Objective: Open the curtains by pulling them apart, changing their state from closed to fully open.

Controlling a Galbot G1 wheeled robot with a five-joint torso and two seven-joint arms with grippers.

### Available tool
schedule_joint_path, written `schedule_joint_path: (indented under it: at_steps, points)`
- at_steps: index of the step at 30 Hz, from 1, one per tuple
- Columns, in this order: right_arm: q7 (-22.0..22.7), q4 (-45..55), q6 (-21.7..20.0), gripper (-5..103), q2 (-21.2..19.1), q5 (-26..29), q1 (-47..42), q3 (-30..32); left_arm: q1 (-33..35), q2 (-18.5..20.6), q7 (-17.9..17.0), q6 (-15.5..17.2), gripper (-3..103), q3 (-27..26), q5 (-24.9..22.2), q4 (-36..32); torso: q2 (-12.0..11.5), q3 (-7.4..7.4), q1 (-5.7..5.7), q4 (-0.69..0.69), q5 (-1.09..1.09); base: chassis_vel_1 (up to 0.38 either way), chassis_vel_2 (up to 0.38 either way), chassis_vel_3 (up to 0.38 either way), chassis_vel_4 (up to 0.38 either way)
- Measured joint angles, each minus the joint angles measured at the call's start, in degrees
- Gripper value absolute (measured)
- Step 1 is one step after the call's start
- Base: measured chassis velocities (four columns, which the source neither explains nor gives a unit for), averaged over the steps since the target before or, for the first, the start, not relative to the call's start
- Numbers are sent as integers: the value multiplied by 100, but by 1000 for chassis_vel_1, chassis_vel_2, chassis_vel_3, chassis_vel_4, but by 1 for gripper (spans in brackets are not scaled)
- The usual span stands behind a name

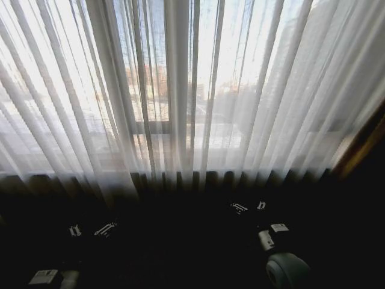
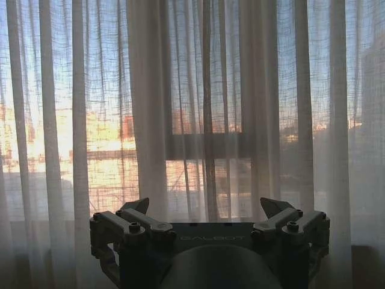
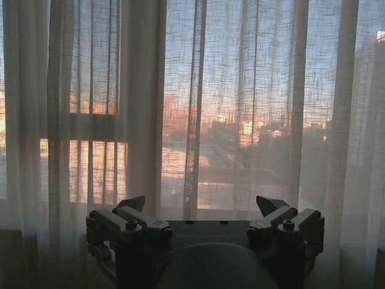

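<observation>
Sheer white, see-through curtains [image 1: 180, 90] with a fine weave and long vertical folds, hanging closed across the whole window ahead, from the top of the head view down to the dark band below the sill. Folds bunched thickest near the middle, over the dark window frame bars [image 1: 157, 127] that cross behind the fabric; pale sky and blurred buildings glowing through the weave. Left tool [image 1: 90, 230] low in the shadow at the lower left of the head view, well short of the fabric, touching nothing. From the left wrist view, same left tool [image 2: 204, 208] with fingers spread wide apart, released, nothing between them, pointed straight at the hanging folds [image 2: 150, 108] with a clear gap before the cloth. Right tool [image 1: 249, 206] low in the shadow at the lower right of the head view, a little closer to the window than the left one, also apart from the fabric. From the right wrist view, right tool [image 3: 201, 205] likewise spread open and holding nothing, facing the curtain panels [image 3: 240, 102] where a thicker fold runs down just off centre. Orange and pink light along the horizon visible through the cloth in both wrist views.
</observation>
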Motion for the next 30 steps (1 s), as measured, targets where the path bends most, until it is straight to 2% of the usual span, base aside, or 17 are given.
schedule_joint_path:
  at_steps: [14,22,30]
  points:
    - [-177,-33,14,100,4,-113,-6,17,1,-10,9,-50,100,18,1,16,0,0,0,0,0,0,0,0,0]
    - [-202,-109,199,100,38,-140,-33,17,41,-33,43,-104,100,17,9,12,0,0,-1,0,0,0,0,0,0]
    - [-202,-112,254,100,41,-135,-103,18,45,-58,198,-115,100,6,29,0,1,-1,-1,1,2,-28,177,35,-165]
